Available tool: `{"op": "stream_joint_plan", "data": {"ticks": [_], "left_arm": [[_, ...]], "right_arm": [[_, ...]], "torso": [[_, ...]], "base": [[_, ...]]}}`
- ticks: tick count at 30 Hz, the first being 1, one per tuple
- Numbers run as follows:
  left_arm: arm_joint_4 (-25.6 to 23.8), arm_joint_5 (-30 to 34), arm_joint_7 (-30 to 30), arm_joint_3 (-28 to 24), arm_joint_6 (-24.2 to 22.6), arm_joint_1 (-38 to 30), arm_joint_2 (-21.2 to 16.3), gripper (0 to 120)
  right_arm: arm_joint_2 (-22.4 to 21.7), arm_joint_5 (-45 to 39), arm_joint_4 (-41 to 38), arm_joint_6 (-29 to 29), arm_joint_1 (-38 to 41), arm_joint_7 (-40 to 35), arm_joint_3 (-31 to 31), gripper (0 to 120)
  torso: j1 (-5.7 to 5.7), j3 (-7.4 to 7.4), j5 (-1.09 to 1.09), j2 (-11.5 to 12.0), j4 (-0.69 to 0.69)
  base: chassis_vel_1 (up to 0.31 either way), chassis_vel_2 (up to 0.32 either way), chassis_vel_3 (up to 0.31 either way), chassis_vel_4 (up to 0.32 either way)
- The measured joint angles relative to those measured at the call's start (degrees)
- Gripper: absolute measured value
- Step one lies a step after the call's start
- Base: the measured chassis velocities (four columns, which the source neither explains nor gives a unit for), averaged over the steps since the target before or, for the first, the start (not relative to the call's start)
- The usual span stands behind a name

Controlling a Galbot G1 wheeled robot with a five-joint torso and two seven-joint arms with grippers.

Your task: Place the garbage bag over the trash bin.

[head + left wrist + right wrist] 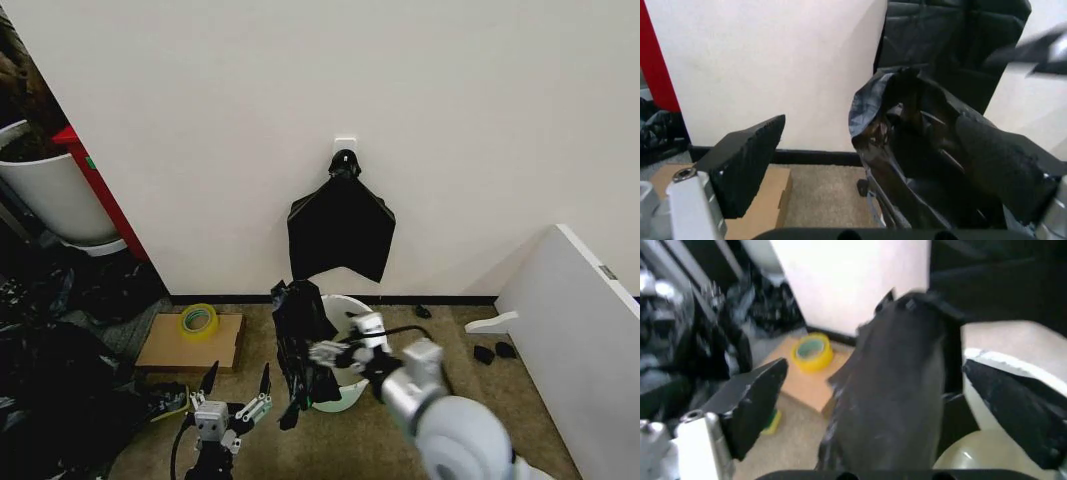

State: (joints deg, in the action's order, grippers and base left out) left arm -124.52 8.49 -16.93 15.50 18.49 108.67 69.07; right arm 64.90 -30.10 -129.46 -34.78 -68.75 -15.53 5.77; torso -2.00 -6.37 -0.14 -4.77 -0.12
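Hanging low in front, the left gripper [238, 392] is seen with fingers spread, holding nothing. Beyond it, the garbage bag [300, 335] is draped over the trash bin [345, 315], flanked by the right gripper [322, 352], fingers apart.

Beside the cream-white trash bin [345, 330] stands the glossy black garbage bag [300, 345]. Left of it, a yellow tape roll [198, 320] sits on tan cardboard [190, 343]; beige carpet [460, 390].
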Motion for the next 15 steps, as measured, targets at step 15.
{"op": "stream_joint_plan", "data": {"ticks": [15], "left_arm": [[0.9, 0.6, -0.1, -0.5, -0.2, -1.0, 0.1, 100]], "right_arm": [[1.4, 6.7, 6.7, -0.4, 3.7, -0.1, 5.2, 52]], "torso": [[0.0, 0.0, -0.01, 0.0, -0.01]], "base": [[0.0, 0.0, 0.0, 0.0]]}}
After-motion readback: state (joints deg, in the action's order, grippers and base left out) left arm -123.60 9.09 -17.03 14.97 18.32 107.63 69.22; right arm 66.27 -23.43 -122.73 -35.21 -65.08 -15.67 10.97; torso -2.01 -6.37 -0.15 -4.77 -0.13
